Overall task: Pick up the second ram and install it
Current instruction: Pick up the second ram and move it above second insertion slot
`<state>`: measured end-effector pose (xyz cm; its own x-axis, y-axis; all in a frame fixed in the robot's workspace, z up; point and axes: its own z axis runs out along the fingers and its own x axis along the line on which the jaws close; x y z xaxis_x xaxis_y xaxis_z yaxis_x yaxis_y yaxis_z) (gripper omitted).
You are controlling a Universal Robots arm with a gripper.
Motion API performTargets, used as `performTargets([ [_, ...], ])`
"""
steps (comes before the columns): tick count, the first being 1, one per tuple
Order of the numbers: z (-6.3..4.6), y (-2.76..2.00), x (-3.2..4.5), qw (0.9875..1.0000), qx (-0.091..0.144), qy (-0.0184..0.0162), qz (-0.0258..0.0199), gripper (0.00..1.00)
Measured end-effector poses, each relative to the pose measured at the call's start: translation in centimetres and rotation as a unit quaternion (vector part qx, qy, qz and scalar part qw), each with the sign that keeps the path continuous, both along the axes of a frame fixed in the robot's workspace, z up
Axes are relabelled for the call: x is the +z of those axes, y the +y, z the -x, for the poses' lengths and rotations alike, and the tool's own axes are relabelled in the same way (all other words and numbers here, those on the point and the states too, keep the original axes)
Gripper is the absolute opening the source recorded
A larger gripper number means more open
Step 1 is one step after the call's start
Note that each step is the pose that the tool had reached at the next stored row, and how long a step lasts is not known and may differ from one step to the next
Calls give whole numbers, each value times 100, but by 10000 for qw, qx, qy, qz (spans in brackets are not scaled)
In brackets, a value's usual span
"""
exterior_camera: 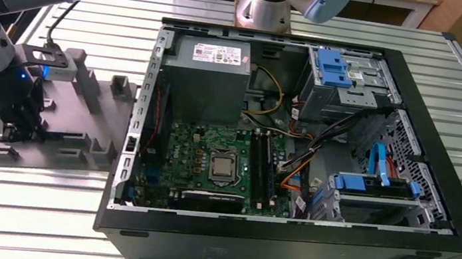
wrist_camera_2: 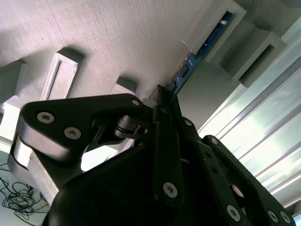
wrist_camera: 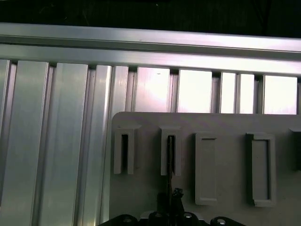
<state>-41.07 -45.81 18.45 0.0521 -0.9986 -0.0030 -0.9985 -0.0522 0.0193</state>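
The second ram (wrist_camera_2: 189, 62) stands on edge in a slot of the grey holder block (wrist_camera_2: 117, 37), its blue board running away from the tool (wrist_camera_2: 162, 96). The tool's fingers are pressed together on the stick's near end, pinching it. In the first wrist view the stick is a thin dark edge (wrist_camera: 170, 153) in the slot just ahead of the tool's tips. Under the tool, the holder block rests on the ribbed aluminium counter (exterior_camera: 26, 196). Well apart from the tool lies the open computer case (exterior_camera: 444, 174), its green motherboard (exterior_camera: 202, 146) showing.
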Motion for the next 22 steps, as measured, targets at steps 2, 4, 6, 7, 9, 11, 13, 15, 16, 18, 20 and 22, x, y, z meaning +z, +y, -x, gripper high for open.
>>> performTargets([
  [2,0,0,0,10000,-5,0,0,14],
  [4,0,0,-1,10000,-87,0,0,14],
  [6,0,0,-3,9997,-262,0,1,14],
  [7,0,0,-5,9994,-353,0,1,14],
  [9,0,0,-7,9986,-532,1,1,14],
  [11,0,0,-8,9979,-643,0,1,14],
  [13,0,0,-9,9974,-726,0,0,14],
  [15,0,1,-9,9964,-846,0,1,14],
  [16,0,1,-9,9964,-850,0,0,14],
  [18,0,1,-9,9964,-852,0,0,14],
  [20,0,1,-9,9964,-844,0,0,14],
  [22,1,0,-9,9974,-727,0,0,14],
])
